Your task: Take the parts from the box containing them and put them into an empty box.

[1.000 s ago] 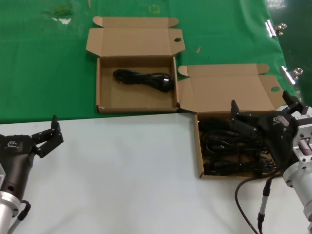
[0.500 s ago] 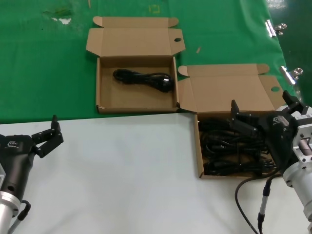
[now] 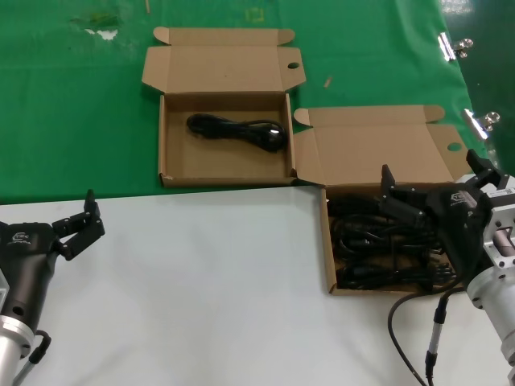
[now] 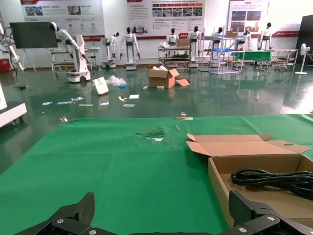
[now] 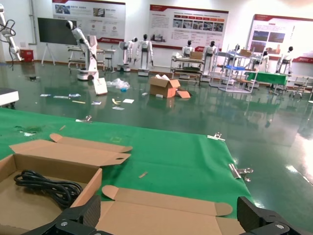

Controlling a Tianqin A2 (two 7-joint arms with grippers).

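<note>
The box containing the parts (image 3: 328, 241) lies at the right on the white table, its flap lid (image 3: 378, 153) folded back onto the green cloth. Several black power cords (image 3: 370, 241) fill it. My right gripper (image 3: 428, 165) is open and empty, hovering over this box's far side; the right wrist view (image 5: 169, 210) shows the lid (image 5: 161, 215) between its fingers. The other box (image 3: 163, 145) lies farther back on the cloth and holds one cord (image 3: 237, 129). My left gripper (image 3: 76, 213) is open and empty at the near left, facing the bare cloth left of that box (image 4: 217, 171).
Green cloth (image 3: 72, 121) covers the far half of the white table (image 3: 201, 281). Metal clips (image 3: 455, 44) (image 3: 481, 122) lie at the cloth's right edge. A black cable (image 3: 402, 322) hangs from my right arm onto the table.
</note>
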